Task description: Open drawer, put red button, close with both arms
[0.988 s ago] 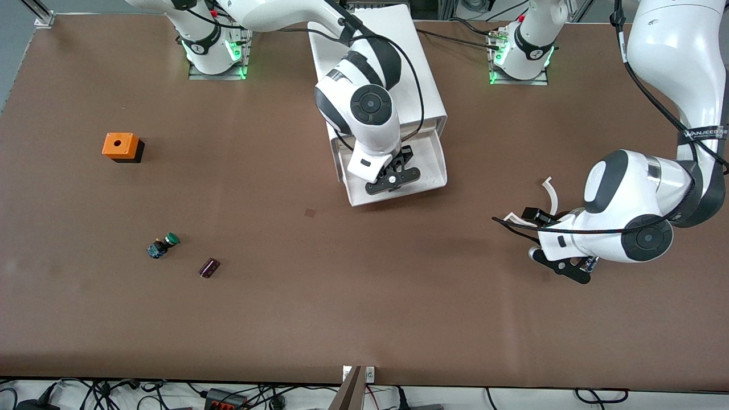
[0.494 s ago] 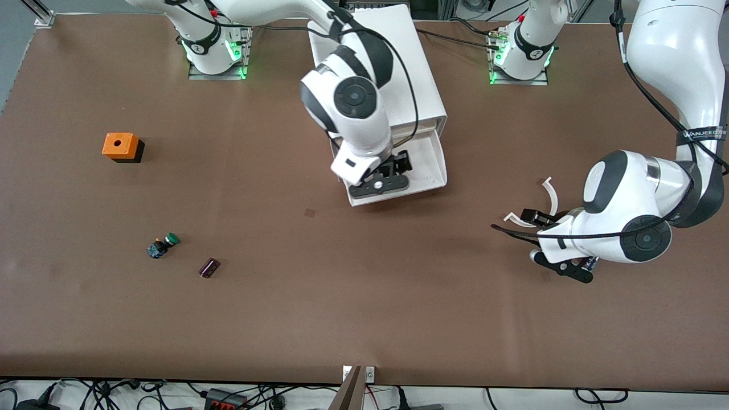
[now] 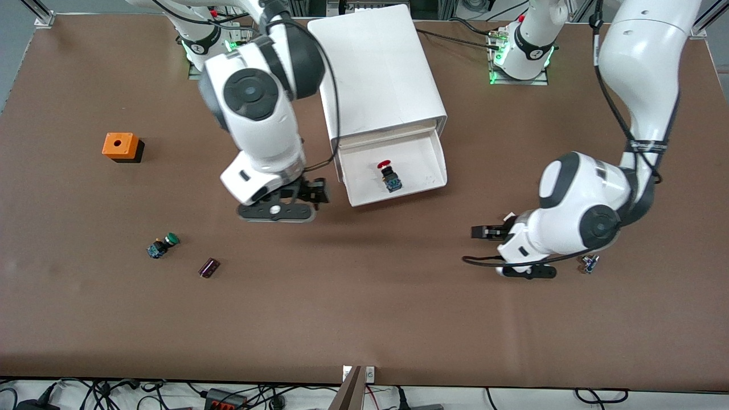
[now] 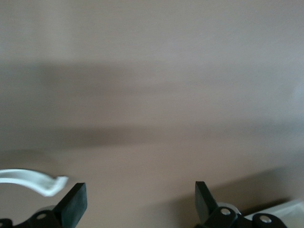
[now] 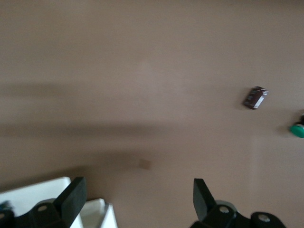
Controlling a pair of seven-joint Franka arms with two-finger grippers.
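The drawer (image 3: 437,162) stands pulled out of the white cabinet (image 3: 376,62). The red button (image 3: 388,173) lies inside it, near its front wall. My right gripper (image 3: 277,212) hangs over bare table beside the drawer, toward the right arm's end. In the right wrist view it (image 5: 138,197) is open and empty, with a white corner of the drawer (image 5: 42,192) by one finger. My left gripper (image 3: 525,271) is over the table toward the left arm's end. In the left wrist view it (image 4: 137,204) is open and empty.
An orange box (image 3: 121,146), a green-capped switch (image 3: 163,245) and a dark maroon block (image 3: 209,267) lie toward the right arm's end. A small blue part (image 3: 588,263) lies beside the left gripper. A white curved strip (image 4: 33,178) lies by one left finger.
My right gripper left the drawer and swung toward the right arm's end, leaving the red button in the drawer. My left arm moved toward the table's middle.
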